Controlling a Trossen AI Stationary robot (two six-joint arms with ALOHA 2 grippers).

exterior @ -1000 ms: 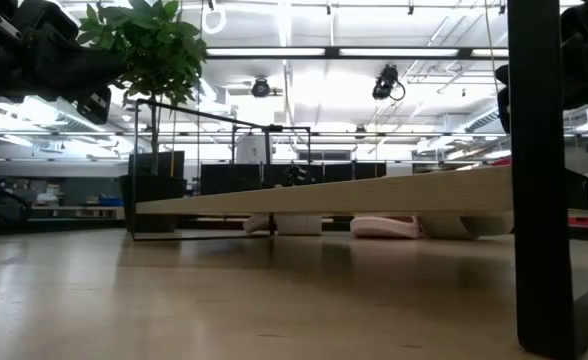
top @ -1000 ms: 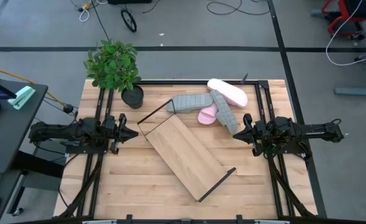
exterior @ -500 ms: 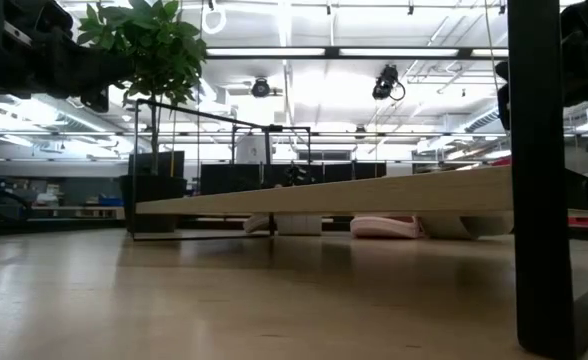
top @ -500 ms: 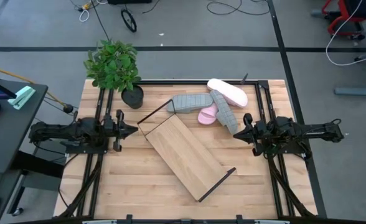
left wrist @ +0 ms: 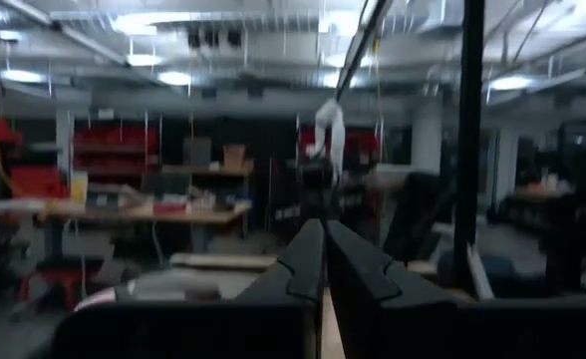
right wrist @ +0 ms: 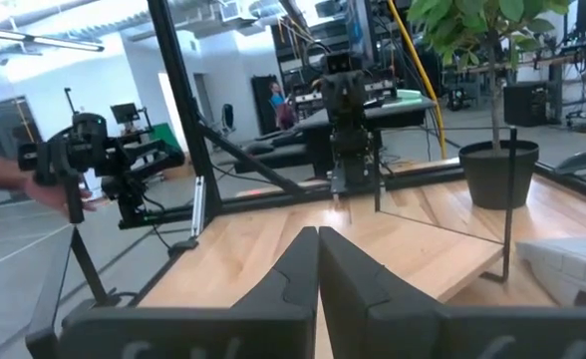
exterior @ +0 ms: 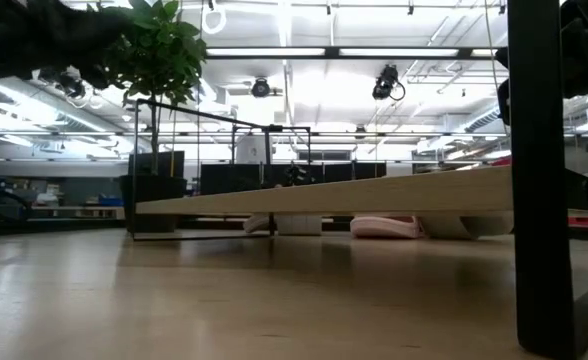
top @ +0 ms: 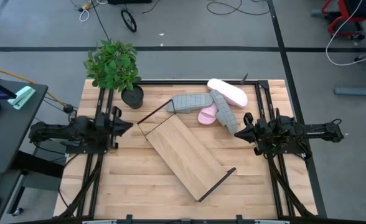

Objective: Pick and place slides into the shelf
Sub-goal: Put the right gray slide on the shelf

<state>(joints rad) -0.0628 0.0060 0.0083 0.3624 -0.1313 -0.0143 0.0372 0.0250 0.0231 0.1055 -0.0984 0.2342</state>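
1. Your left gripper (top: 128, 124) hung over the surface (top: 127, 186) near its left edge, its fingers (left wrist: 303, 261) pressed together and holding nothing.
2. Your right gripper (top: 241, 127) hung near the right edge of the surface, fingers (right wrist: 298, 267) also pressed together and empty, with its tip just beside the nearest grey slide.
3. The shelf (top: 184, 155) lay diagonally across the middle of the surface, one black frame end toward the far left and the other toward the near right, and nothing rested on its board.
4. All four slides sat in a cluster near the middle of the far edge of the surface, slightly right of centre, beyond the shelf.
5. One grey slide (top: 190, 102) lay just past the shelf's far end; the second grey slide (top: 224, 112) ran at an angle beside it, toward your right gripper.
6. One pink slide (top: 227, 92) lay farthest back, and the other pink slide (top: 207, 114) sat between the two grey ones, touching them.
7. A potted plant (top: 115, 67) stood at the far left corner of the surface.
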